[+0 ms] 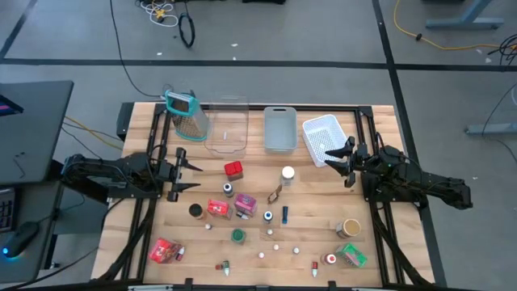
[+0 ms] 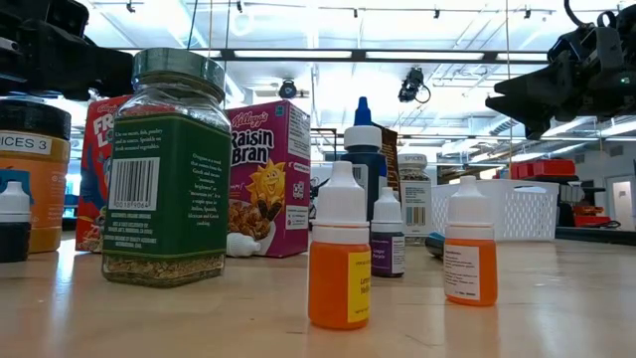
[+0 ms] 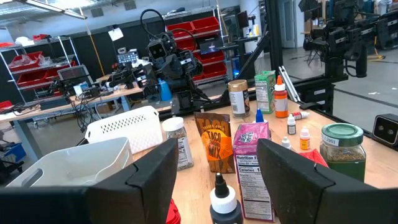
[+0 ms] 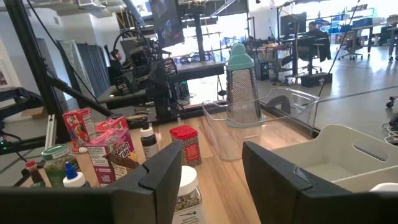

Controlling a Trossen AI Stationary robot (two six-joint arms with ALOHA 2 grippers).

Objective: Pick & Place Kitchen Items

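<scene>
Both pincers hang over the wooden surface (image 1: 145,218) with their fingers apart, and neither one has hold of anything. One is the left pincer (image 1: 187,169), near the left edge. Its two fingers stand wide. The other is the right pincer (image 1: 346,162), near the right edge, just beside the white basket (image 1: 325,134). Its fingers are apart too, but less wide.

Along the far edge of the surface stand the big things in a row. First comes the grater (image 1: 186,113) with its teal top, then the clear bin (image 1: 227,127), then the grey bin (image 1: 279,129), then the white basket.

The kitchen items lie spread over the middle and near part of the surface, between the two arms. A pink box (image 1: 245,205) lies near the middle, with a red box (image 1: 218,208) just beside it. A red-lidded jar (image 1: 233,170) stands closer to the left pincer. A white-capped jar (image 1: 287,175) stands near the middle, with a brown packet (image 1: 275,193) just beside it. A red packet (image 1: 164,250) lies in the near left corner. A green box (image 1: 351,256) lies in the near right corner, with a tan-lidded jar (image 1: 350,229) near it. A green-lidded jar (image 1: 237,235) stands in the near part. Little white-capped bottles (image 1: 275,246) are dotted along the near side.
</scene>
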